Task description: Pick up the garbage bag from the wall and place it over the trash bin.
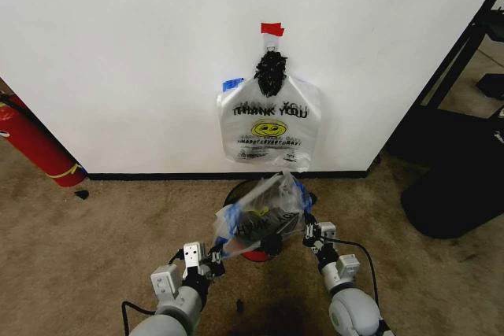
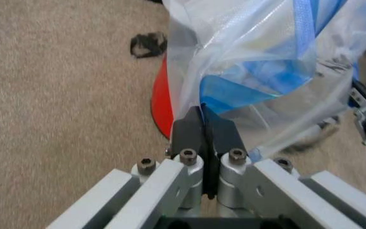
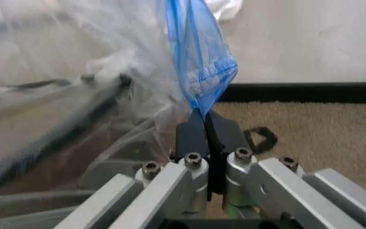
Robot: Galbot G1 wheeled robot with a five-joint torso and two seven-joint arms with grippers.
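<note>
The garbage bag [image 1: 264,214], thin see-through plastic with blue patches, is stretched between my two grippers above the trash bin [image 1: 252,251], whose black mesh and red base show through it. My left gripper [image 1: 214,259] is shut on the bag's left edge; the left wrist view shows its black fingertips [image 2: 203,125] pinching the plastic [image 2: 259,67] beside the bin's red base [image 2: 160,102]. My right gripper [image 1: 309,230] is shut on the bag's right blue handle [image 3: 199,62], its jaws pressed together in the right wrist view [image 3: 207,125]. The wall [image 1: 142,53] with its red tape piece [image 1: 272,29] stands behind.
A white "THANK YOU" smiley bag [image 1: 269,127] hangs on the wall from a black hook. A red fire extinguisher [image 1: 31,143] leans at the far left. Black furniture [image 1: 465,147] stands at the right. Brown carpet [image 1: 94,234] surrounds the bin.
</note>
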